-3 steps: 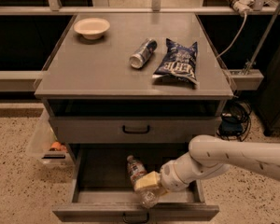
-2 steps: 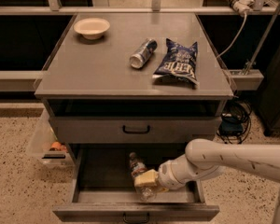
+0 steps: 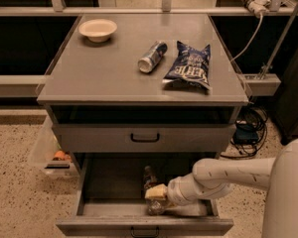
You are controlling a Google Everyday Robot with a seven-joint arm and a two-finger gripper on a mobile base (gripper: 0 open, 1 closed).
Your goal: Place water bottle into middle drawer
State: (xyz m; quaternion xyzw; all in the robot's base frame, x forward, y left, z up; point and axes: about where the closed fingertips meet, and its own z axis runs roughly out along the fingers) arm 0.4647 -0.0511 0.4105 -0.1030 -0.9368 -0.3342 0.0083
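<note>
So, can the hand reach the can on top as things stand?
Probably not directly: the hand is down inside the open drawer by the bottle, below the closed drawer. It must back out first; the can itself lies uncovered.

Lab or workshop, grey cabinet [image 3: 114,78], speckled floor [image 3: 15,192], cables [image 3: 249,128], hand [image 3: 156,197] in middle drawer [image 3: 144,225]

The cabinet top [image 3: 104,78] bears a bowl [image 3: 98,29] at its far left corner, a can [image 3: 152,56] lying near centre, and a chip bag [image 3: 188,66] just right of it. The gripper [image 3: 156,200] sits inside the open middle drawer [image 3: 99,226].

gripper [image 3: 156,200], water bottle [image 3: 149,177] in middle drawer [image 3: 109,209]
</note>
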